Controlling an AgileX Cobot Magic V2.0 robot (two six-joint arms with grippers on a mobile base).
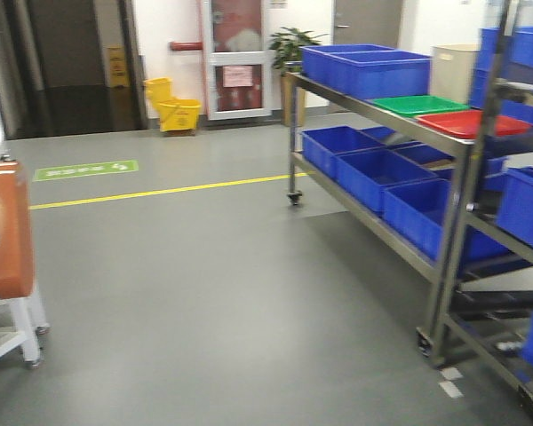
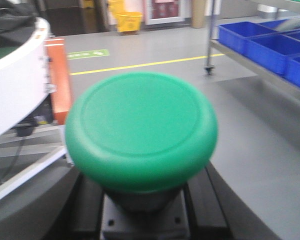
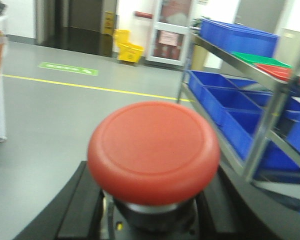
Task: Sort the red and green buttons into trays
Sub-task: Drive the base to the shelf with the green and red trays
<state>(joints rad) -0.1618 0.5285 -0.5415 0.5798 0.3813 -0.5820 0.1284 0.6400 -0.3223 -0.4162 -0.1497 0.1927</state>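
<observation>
A: Where's the green button (image 2: 140, 130)?
B: Clamped in the left gripper (image 2: 144, 212); its dark body sits between the black fingers (image 2: 87, 212), cap facing the camera.
A: And the red button (image 3: 154, 150)?
B: Likewise in the right gripper (image 3: 152, 220); jaws closed narrow on its base.
A: The trays?
B: Green tray (image 1: 419, 105) and red tray (image 1: 471, 122) sit side by side atop the metal rack (image 1: 449, 248); well apart from both buttons.
</observation>
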